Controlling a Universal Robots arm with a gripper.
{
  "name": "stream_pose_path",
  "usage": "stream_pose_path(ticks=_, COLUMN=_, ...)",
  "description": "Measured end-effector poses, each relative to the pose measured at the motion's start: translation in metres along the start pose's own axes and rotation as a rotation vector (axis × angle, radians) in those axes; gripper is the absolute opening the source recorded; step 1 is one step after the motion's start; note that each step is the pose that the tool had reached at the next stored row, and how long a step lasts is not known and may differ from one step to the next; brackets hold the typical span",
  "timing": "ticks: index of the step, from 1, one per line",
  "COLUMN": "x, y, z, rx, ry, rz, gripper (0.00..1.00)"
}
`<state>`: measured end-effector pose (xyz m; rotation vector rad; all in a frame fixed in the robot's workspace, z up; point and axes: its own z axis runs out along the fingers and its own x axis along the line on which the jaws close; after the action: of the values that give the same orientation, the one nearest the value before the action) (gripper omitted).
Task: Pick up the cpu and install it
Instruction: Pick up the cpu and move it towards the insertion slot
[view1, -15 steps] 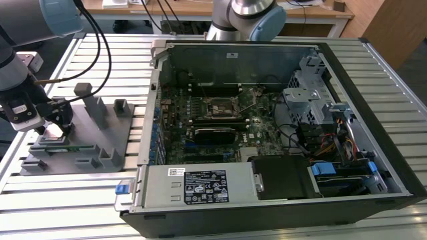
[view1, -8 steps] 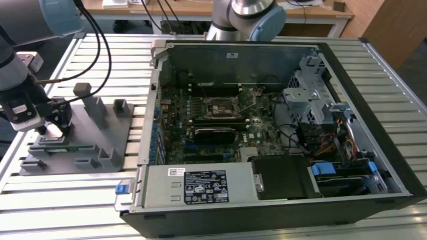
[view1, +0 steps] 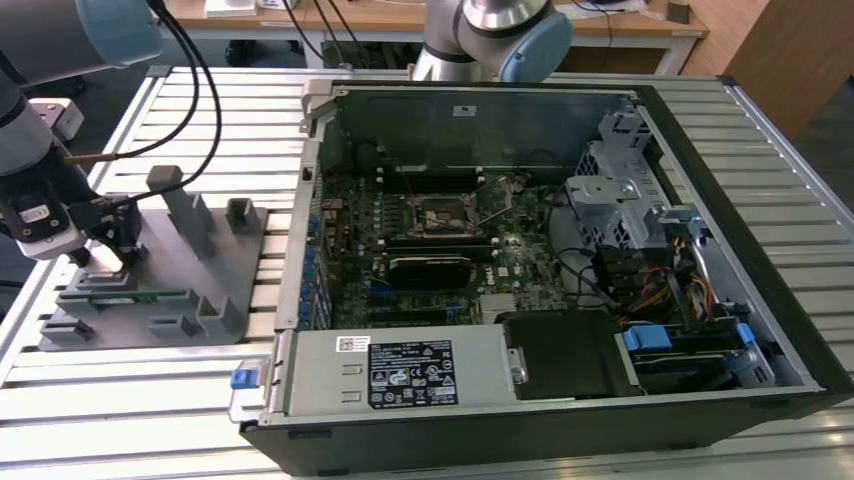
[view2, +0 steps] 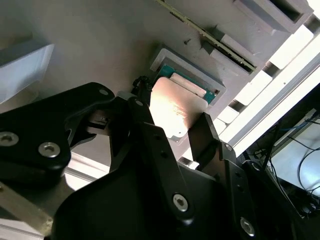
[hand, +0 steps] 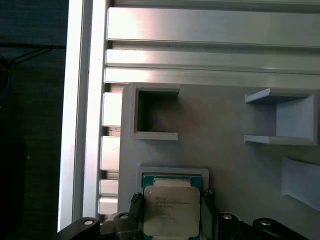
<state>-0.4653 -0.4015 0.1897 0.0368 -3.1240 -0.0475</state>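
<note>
Slatted aluminium table (view1: 134, 400) carrying all items listed. Nearest the onlooker, to the exterior view's right of the grey fixture block (view1: 200, 250): an open black computer case (view1: 774, 330), laid on its side, with a labelled silver power supply box (view1: 400, 370) along its near edge. On the fixture block: raised grey posts and open-sided pockets, and a narrow green memory stick (view1: 127, 295) lying near its front. Over the block's end at the exterior view's left: black gripper (view1: 110, 248), fingers pressed against two opposite edges of the cpu (hand: 171, 210), clamping it. The cpu, silver top showing in both wrist views, sits at a shallow framed pocket of the fixture block with a teal edge showing behind it; whether it rests in the pocket or hangs just clear of it cannot be told. Deeper in the case, well apart from the block: green motherboard (view1: 441, 230) with a dark square socket (view1: 438, 213). Behind the block: black cables (view1: 200, 90), the arm's grey base (view1: 461, 45), a wooden desk (view1: 334, 18).
</note>
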Motion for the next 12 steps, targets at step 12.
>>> stream_pose_path(ticks=12, x=0.0001, y=0.0001, z=-0.0046, rx=-0.0057, ry=0.0000, rz=0.000, gripper=0.54)
